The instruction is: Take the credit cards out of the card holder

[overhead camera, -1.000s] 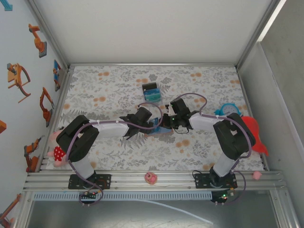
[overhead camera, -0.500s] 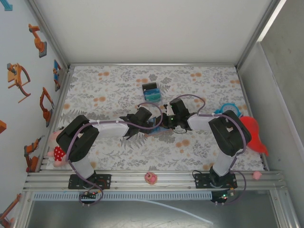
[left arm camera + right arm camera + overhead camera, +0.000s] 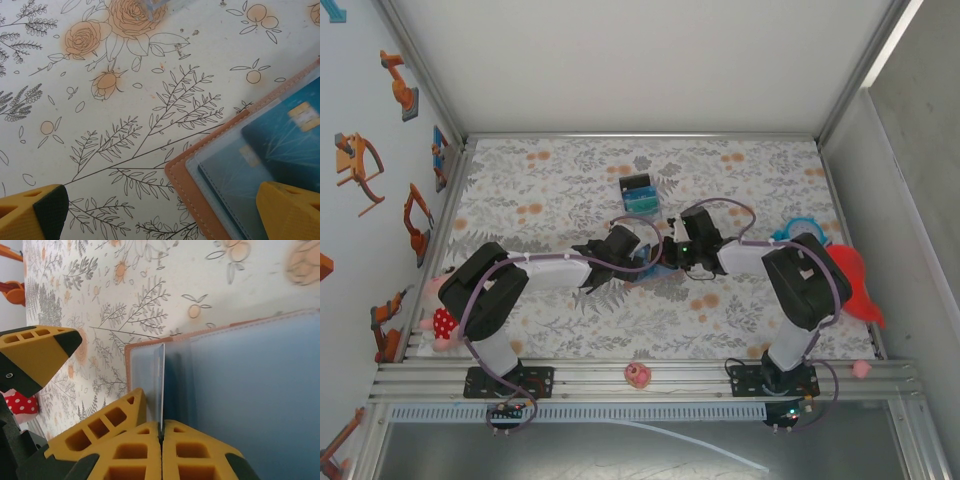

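The card holder (image 3: 196, 196) lies open on the flowered mat, with a tan-brown stitched border and clear blue-grey pockets. Teal credit cards (image 3: 280, 145) sit inside those pockets. My left gripper (image 3: 160, 215) is open, one yellow finger (image 3: 30, 212) over the bare mat and the other (image 3: 290, 210) over the holder's pockets. My right gripper (image 3: 161, 432) is shut on the lower edge of a thin pale credit card (image 3: 161, 385) standing edge-on above the open card holder (image 3: 131, 365). From above, both grippers (image 3: 650, 262) (image 3: 668, 258) meet mid-table over the card holder (image 3: 665, 272).
A small black box (image 3: 640, 195) with blue and teal contents stands behind the grippers. A teal round object (image 3: 803, 228) and a red object (image 3: 855, 280) lie at the right edge. A doll (image 3: 440, 305) lies at the left edge, and a pink ball (image 3: 638, 375) sits on the front rail.
The right arm's elbow has shifted slightly left and its gripper has edged a little toward the near side. The left arm has stayed still.
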